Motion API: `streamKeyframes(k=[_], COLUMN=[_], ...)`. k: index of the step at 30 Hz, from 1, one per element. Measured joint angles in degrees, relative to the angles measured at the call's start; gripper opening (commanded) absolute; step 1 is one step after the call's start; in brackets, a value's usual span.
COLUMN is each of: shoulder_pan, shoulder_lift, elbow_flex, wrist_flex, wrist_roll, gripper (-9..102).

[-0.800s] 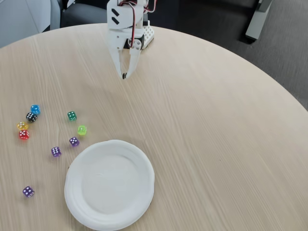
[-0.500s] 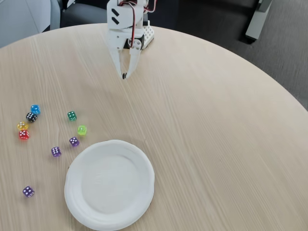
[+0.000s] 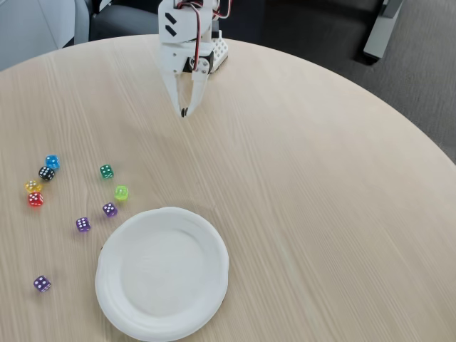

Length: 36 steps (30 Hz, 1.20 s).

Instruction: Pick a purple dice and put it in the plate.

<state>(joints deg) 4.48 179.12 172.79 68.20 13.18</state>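
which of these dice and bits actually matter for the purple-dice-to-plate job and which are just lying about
For the job: purple dice; plate; gripper.
Lying about: green die, lime die, blue die, black die, yellow die, red die.

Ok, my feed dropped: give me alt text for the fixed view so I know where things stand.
The white gripper hangs shut and empty over the far side of the round wooden table. The white paper plate sits empty at the near edge. Three purple dice lie to its left, with other coloured dice beyond.
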Motion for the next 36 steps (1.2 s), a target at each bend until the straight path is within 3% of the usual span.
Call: streamKeyframes(k=[4,9,36], shoulder_pan=[0.0,-0.09,0.0], shoulder_lift=[0.0,0.0,-0.09], elbow_flex=[0.0,0.0,0.0], wrist_flex=[0.0,0.0,0.0], wrist_roll=[0.0,-4.04,1.85], gripper=[5,1,0])
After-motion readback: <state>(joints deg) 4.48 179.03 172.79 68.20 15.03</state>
